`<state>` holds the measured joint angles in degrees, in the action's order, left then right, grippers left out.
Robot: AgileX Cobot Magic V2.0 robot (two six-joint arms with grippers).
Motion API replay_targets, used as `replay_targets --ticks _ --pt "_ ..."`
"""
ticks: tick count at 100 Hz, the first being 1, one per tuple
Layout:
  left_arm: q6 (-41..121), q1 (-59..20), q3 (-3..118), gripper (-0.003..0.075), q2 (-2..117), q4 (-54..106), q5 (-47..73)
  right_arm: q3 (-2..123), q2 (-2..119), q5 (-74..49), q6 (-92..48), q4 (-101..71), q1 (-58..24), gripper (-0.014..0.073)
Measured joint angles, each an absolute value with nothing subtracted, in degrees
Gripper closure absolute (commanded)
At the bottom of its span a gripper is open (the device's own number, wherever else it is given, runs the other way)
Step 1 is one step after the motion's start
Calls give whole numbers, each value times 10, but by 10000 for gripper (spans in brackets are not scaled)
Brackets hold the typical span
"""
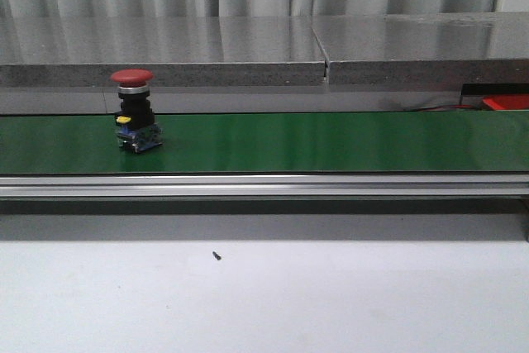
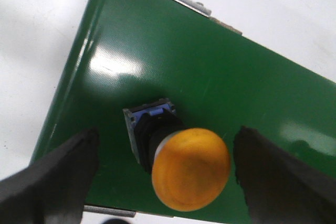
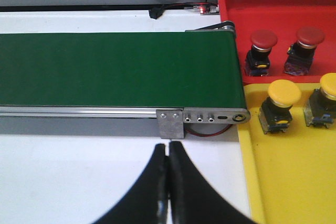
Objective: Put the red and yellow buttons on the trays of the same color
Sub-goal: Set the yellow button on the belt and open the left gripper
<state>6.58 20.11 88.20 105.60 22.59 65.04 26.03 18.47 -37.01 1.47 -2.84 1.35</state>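
A red-capped button [image 1: 132,78] stands upright on the green belt [image 1: 331,142] at the left in the front view; no gripper shows there. In the left wrist view a yellow-orange button [image 2: 191,168] with a black and blue base stands on the belt [image 2: 220,72]. My left gripper [image 2: 167,148] is open, one finger on each side of that button and apart from it. My right gripper [image 3: 169,148] is shut and empty over the white table by the belt's end. Beside it, a red tray [image 3: 278,11] holds two red buttons [image 3: 262,39] and a yellow tray [image 3: 283,182] holds two yellow buttons [image 3: 283,93].
An aluminium rail [image 1: 264,185] runs along the belt's near edge. A small dark screw [image 1: 216,255] lies on the white table. A grey ledge [image 1: 248,47] sits behind the belt. A corner of the red tray [image 1: 506,102] shows at the far right.
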Motion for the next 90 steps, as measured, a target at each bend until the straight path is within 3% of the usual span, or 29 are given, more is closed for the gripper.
replay_targets --ticks 11,21,28,45,90 --pt "89 201 881 207 1033 226 646 260 185 -370 15 -28 13 662" --pt "113 201 881 281 1001 226 644 260 185 -370 15 -28 13 662" --pt "125 199 881 381 976 226 644 260 185 -370 15 -28 13 662" --pt "144 164 881 738 923 208 641 260 185 -370 15 -28 13 662" --pt "116 -17 802 739 776 94 572 260 185 -370 15 -28 13 662"
